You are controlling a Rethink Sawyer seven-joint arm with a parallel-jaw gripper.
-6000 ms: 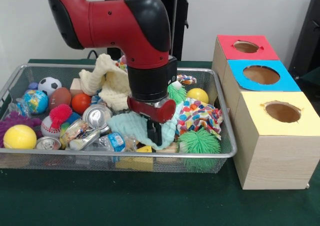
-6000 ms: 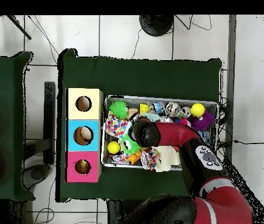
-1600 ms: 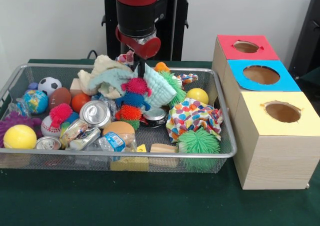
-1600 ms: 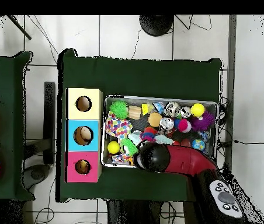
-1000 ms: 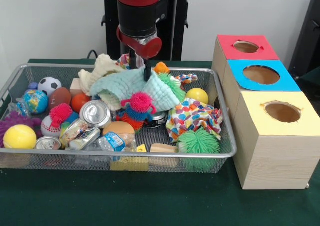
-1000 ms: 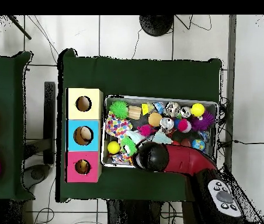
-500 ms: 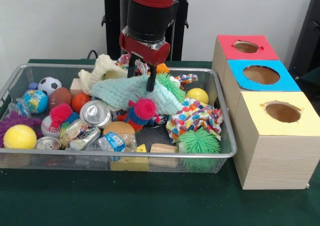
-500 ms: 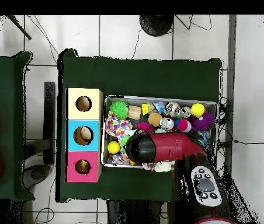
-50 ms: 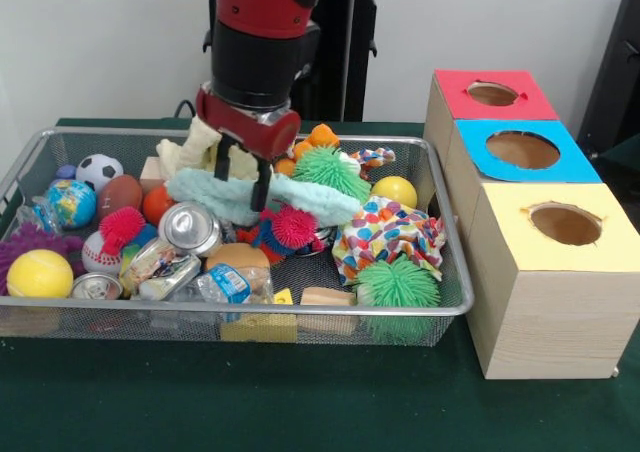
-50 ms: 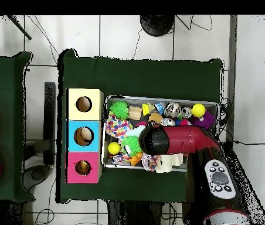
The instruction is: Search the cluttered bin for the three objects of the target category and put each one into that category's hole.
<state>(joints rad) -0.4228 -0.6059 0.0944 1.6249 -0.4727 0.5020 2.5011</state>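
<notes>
My gripper [image 9: 243, 175] hangs low over the middle of the wire bin [image 9: 300, 312], open, with its two fingers standing on either side of a mint-green cloth [image 9: 300, 198]. That cloth lies draped over the toys, with a pink and blue spiky toy [image 9: 285, 228] under its front edge. A cream cloth [image 9: 205, 142] sits just behind the gripper and a polka-dot cloth [image 9: 385, 234] to its right. In the overhead view the arm [image 10: 176, 139] covers the gripper and the bin's middle.
Three boxes with holes stand in a row right of the bin: red [image 9: 492, 94], blue [image 9: 522, 150] and yellow [image 9: 565, 224]. The bin also holds green spiky balls [image 9: 398, 284], yellow balls [image 9: 40, 272], a soccer ball [image 9: 98, 170], crushed cans [image 9: 192, 228] and a plastic bottle [image 9: 225, 284].
The gripper carried the mint cloth up, let it drop over the toys, then moved left over it. A green spiky ball at the back now shows.
</notes>
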